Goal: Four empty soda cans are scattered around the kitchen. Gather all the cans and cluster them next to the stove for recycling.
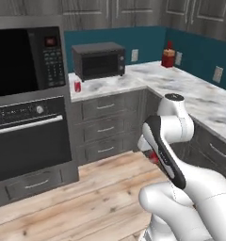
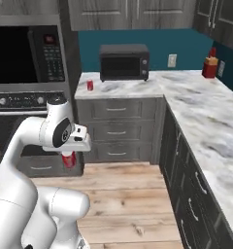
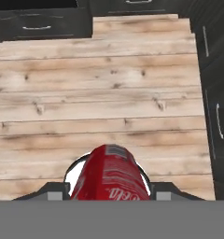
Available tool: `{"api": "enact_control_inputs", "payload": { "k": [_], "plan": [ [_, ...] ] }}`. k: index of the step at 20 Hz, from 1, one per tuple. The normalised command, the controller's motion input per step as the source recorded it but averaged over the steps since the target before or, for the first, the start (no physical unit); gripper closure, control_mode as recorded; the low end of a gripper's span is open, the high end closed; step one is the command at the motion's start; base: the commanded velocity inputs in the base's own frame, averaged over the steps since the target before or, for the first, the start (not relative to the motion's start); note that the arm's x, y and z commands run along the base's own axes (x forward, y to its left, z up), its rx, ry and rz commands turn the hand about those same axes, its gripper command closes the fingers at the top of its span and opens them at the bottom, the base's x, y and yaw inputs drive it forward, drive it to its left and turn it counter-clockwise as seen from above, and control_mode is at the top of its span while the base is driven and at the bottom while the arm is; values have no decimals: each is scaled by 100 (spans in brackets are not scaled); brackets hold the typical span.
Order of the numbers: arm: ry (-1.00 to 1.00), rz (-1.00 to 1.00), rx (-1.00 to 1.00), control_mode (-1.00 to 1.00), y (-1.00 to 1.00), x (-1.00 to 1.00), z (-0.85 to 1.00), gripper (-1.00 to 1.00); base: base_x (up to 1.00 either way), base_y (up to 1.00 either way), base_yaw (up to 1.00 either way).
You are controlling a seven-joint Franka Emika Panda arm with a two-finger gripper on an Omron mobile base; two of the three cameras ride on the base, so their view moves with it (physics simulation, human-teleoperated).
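Note:
My gripper point(image 2: 68, 156) is shut on a red soda can point(image 2: 68, 160), held low over the wooden floor in front of the arm. The hand view looks down the same can point(image 3: 110, 173), with one dark fingertip on each side of it, and a sliver of its red point(image 1: 154, 156) shows behind the forearm in the left base view. A second soda can point(image 1: 77, 86) stands upright on the marble counter's left end point(image 2: 90, 85), just left of the black toaster oven. The stove is out of view.
A tall built-in wall oven point(image 1: 30, 136) with a microwave above it stands at the left. The black toaster oven point(image 1: 98, 60) and a red knife block sit on the L-shaped marble counter point(image 2: 201, 112). Grey drawers point(image 2: 116, 129) line the wooden floor point(image 3: 100, 93).

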Motion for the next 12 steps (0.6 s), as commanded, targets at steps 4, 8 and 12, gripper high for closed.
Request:
{"api": "enact_control_inputs", "payload": {
  "k": [4, 8, 12],
  "plan": [
    [0, 0, 0, 100, 0, 0, 0, 100, -38, 0, -46],
    [0, 0, 0, 100, 0, 0, 0, 100, -35, 0, -44],
    [0, 0, 0, 100, 0, 0, 0, 100, -36, 0, -43]
  ]
}}
